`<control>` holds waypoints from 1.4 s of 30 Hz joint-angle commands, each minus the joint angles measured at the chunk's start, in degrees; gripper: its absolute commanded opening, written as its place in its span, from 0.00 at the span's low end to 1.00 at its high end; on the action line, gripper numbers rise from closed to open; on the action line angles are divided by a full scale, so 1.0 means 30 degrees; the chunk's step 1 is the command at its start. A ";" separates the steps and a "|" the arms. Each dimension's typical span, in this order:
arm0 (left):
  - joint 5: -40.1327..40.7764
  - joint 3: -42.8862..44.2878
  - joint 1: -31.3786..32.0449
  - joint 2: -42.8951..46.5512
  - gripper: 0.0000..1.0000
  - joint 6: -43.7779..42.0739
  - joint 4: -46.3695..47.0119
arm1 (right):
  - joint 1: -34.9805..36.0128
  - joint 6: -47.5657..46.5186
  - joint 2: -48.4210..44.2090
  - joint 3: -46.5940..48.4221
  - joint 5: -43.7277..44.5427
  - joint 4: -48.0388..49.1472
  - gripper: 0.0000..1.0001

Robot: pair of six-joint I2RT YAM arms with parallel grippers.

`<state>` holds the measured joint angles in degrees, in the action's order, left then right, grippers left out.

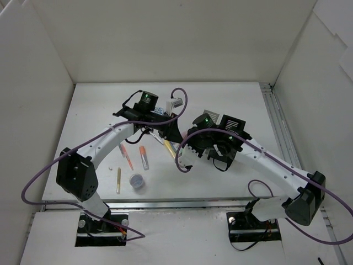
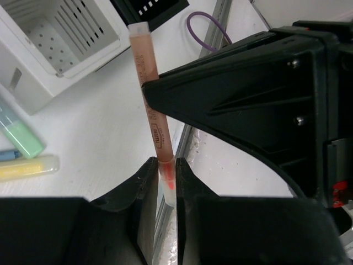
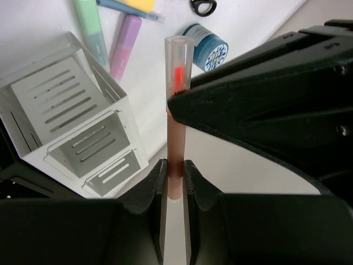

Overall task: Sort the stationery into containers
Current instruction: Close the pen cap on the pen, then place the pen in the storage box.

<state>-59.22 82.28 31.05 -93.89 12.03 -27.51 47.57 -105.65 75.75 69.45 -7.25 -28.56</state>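
Left wrist view: one pink-orange pen [image 2: 144, 61] is clamped at both ends.
Its clear-capped red tip is pinched by the narrowly closed left end effector [image 2: 167, 165]; the opposite end is gripped by the right end effector [image 3: 175, 168], likewise narrow. The pen is held above the tabletop [image 2: 94, 127], with the white mesh organizer [image 2: 33, 91] at 10 o'clock and a green marker [image 2: 22, 138] and a yellow marker [image 2: 27, 167] at 8 o'clock.

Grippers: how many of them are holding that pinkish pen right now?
2. The left gripper pinches the red-tipped end of the pen; the right gripper clamps its other end. Neither grip is hidden.
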 commanded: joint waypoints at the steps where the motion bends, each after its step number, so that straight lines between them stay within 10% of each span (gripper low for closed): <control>1: -0.1558 0.4561 -0.0125 0.0593 0.00 -0.0643 1.0368 | 0.1839 -0.0586 0.1702 -0.0270 -1.0122 -0.3458 0.00; 20: -0.1296 0.3014 -0.0709 0.0796 0.00 0.0822 1.1453 | -0.0122 0.2310 0.1762 0.2303 -1.4889 -0.4309 0.00; 23: -0.0331 0.2575 -0.1089 0.1293 0.48 0.0940 1.0725 | -0.1584 0.4798 0.2494 0.3712 -1.7201 -0.4251 0.00; 24: 0.0310 0.2341 -0.1352 0.1731 0.86 0.0940 1.0635 | -0.2489 0.6226 0.2960 0.4121 -1.7881 -0.4251 0.00; 25: 0.0723 0.1730 -0.1355 0.2025 0.98 0.0940 1.0576 | -0.2933 0.6966 0.3225 0.4821 -1.8526 -0.4309 0.00; 34: 0.6404 -0.2926 -0.4104 0.7121 0.99 0.1378 0.9376 | -0.7681 1.4176 0.6390 0.8865 -2.4067 -0.4134 0.00; 42: 1.2607 -0.7206 -0.5691 1.1838 0.99 0.2870 0.7092 | -0.9616 2.0140 0.7886 0.9899 -2.2054 -0.1830 0.00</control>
<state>-31.73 62.39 14.61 -61.30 17.69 -4.49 19.75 -57.89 99.50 97.01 -73.58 -39.86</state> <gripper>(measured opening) 0.996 0.105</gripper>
